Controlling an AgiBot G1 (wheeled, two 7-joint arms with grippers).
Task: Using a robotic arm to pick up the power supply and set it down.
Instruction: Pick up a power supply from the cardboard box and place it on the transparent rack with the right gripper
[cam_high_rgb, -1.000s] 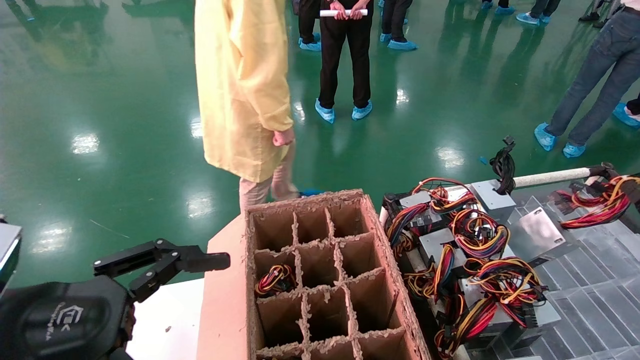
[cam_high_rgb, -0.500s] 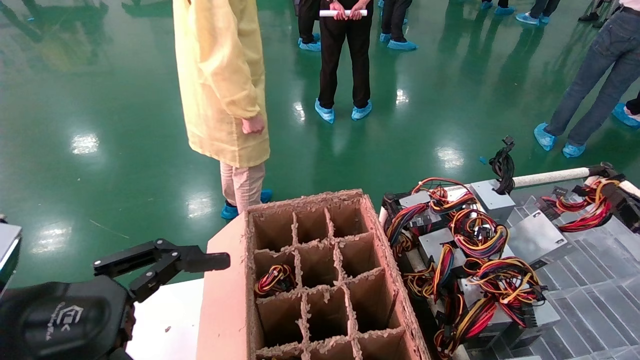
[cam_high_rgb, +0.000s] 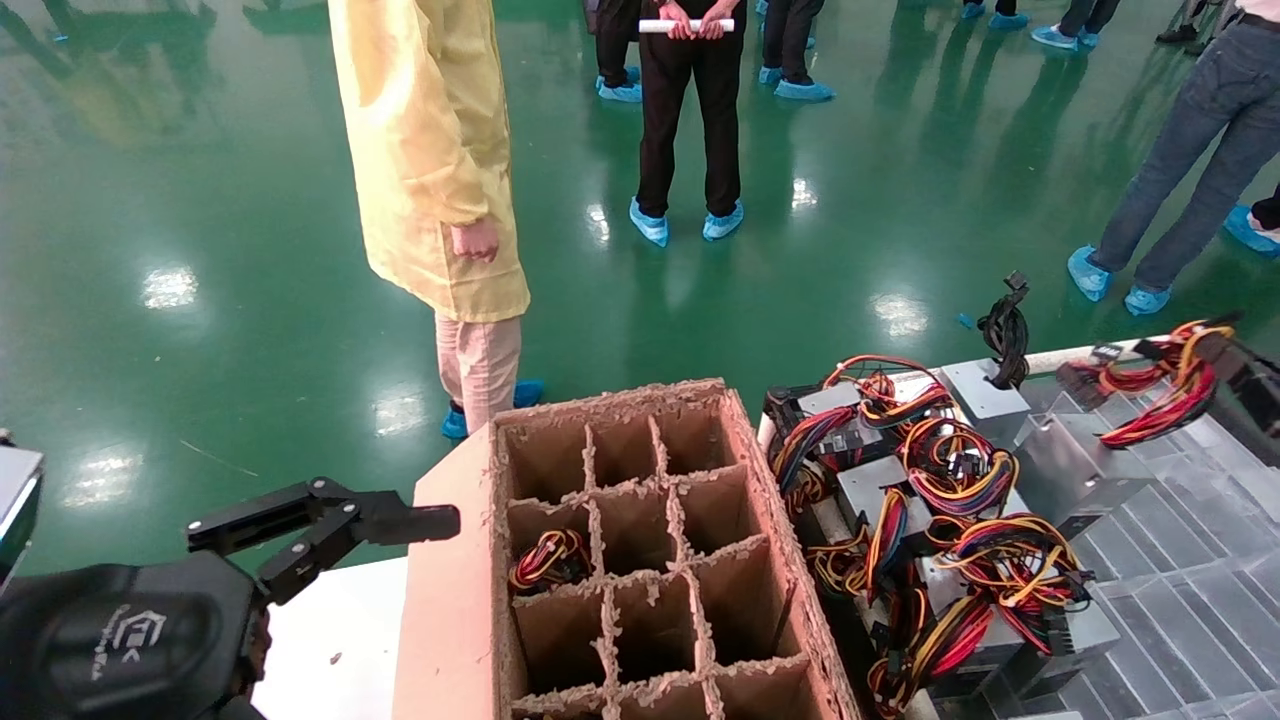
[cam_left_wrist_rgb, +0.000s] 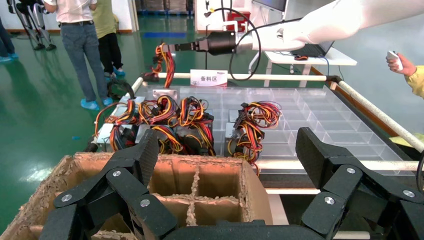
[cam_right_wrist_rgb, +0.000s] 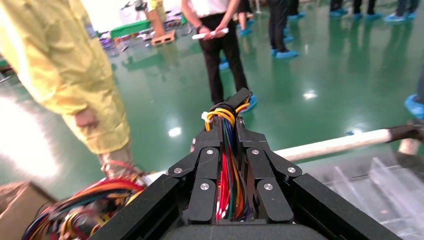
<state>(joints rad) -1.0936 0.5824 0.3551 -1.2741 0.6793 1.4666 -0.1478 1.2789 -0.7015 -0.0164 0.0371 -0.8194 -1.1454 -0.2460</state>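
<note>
Jaws of my right gripper (cam_right_wrist_rgb: 229, 165) pinch the power supply's wire bundle (cam_right_wrist_rgb: 227, 150); left gripper (cam_left_wrist_rgb: 225, 165) waits wide open. Next, set it down carefully in the clear tray.

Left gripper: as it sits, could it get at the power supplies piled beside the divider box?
Probably not directly. The left gripper hangs open on the near-left side of the cardboard divider box, which stands between it and the power supplies; the right gripper is clamped on a wire bundle.
</note>
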